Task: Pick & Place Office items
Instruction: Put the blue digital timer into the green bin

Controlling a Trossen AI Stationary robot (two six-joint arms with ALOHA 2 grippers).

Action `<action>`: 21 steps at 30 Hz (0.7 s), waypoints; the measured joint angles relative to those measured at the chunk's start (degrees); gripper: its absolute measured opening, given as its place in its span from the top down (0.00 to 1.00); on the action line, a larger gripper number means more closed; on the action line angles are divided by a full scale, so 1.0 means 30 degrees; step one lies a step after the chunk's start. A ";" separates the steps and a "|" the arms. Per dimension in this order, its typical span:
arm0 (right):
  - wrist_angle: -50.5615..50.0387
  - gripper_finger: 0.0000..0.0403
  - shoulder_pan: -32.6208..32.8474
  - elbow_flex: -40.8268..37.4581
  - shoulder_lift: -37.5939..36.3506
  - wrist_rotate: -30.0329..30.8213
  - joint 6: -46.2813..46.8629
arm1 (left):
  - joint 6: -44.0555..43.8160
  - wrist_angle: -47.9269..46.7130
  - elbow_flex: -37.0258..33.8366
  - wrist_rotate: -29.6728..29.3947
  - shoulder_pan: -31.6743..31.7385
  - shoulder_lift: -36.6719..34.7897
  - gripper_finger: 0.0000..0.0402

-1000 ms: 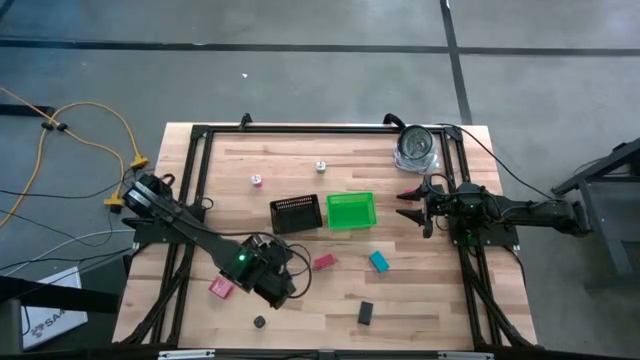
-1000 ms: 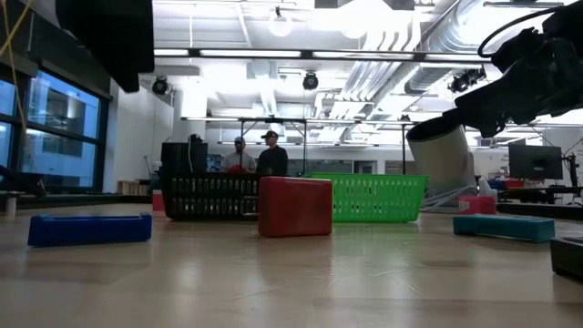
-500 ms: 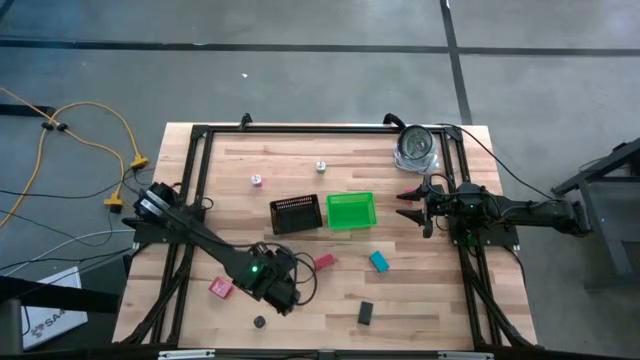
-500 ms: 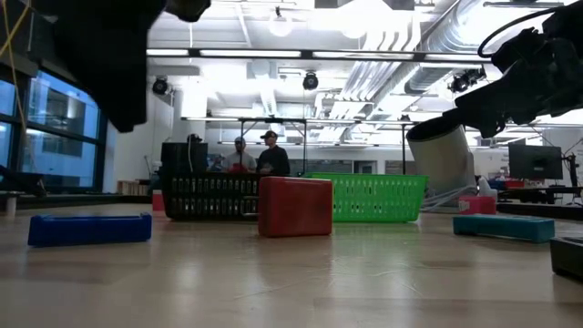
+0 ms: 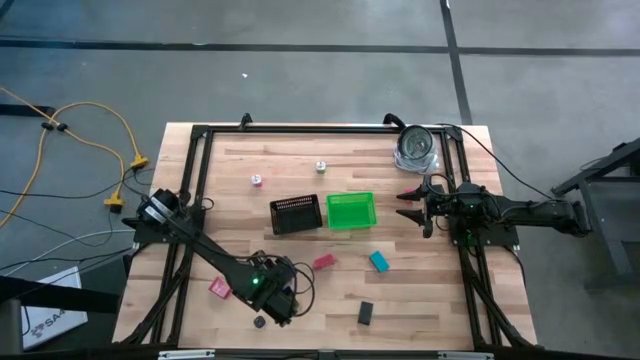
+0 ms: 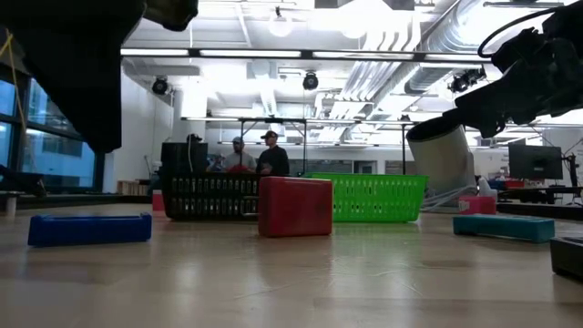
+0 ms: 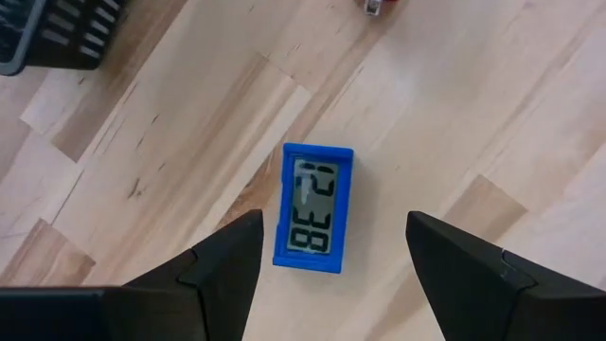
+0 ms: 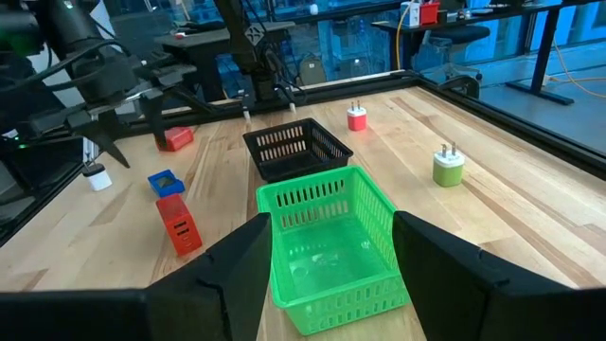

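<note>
blue clock (image 7: pixel 315 207): small rigid plastic block, likely light, flat on the table's near left, screen fragile; take by its long sides; left gripper (image 7: pixel 327 248) poised directly above, fingers apart, holding nothing.

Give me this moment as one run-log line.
left gripper: open, above blue clock, no contact | right gripper: open, waiting near green basket | both baskets: no items seen inside
</note>
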 joint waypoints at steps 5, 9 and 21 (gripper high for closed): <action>-0.0002 0.49 0.0003 0.0000 0.0000 0.0005 0.0006 | -0.0145 0.0127 -0.0025 -0.0283 -0.0221 0.0203 0.37; -0.0007 0.49 0.0002 0.0000 0.0000 0.0006 0.0004 | -0.0532 0.0171 -0.0029 -0.0751 -0.0667 0.0285 0.37; -0.0010 0.49 0.0003 0.0002 0.0000 0.0007 0.0003 | -0.0787 0.2360 -0.1839 -0.2143 -0.1500 0.0270 0.37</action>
